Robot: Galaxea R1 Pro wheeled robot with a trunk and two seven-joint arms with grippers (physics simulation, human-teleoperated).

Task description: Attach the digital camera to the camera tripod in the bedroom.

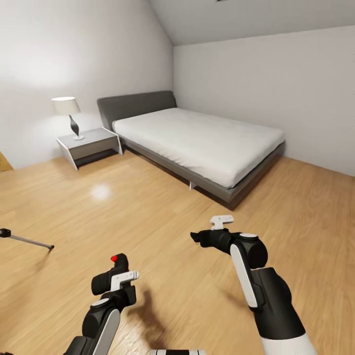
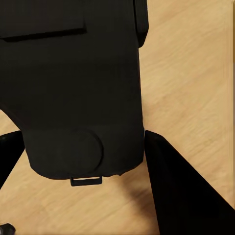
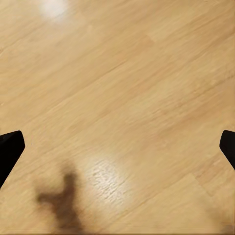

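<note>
The digital camera [image 1: 112, 276], black with a red button on top, sits in my left gripper [image 1: 116, 285], low over the wood floor at the lower left of the head view. In the left wrist view the camera body [image 2: 78, 98] lies between the two dark fingers [image 2: 181, 191], which are shut on it. One silver leg of the camera tripod [image 1: 28, 241] with a black foot pokes in at the left edge; the remainder of the tripod is cut off. My right gripper [image 1: 196, 238] hovers open over bare floor, its fingertips [image 3: 10, 147] far apart.
This is the bedroom: a white bed [image 1: 197, 138] with a grey headboard stands against the far wall, and beside it a grey nightstand [image 1: 91, 143] carries a lamp [image 1: 69, 111]. Light wood floor [image 1: 148, 207] stretches between me and the bed.
</note>
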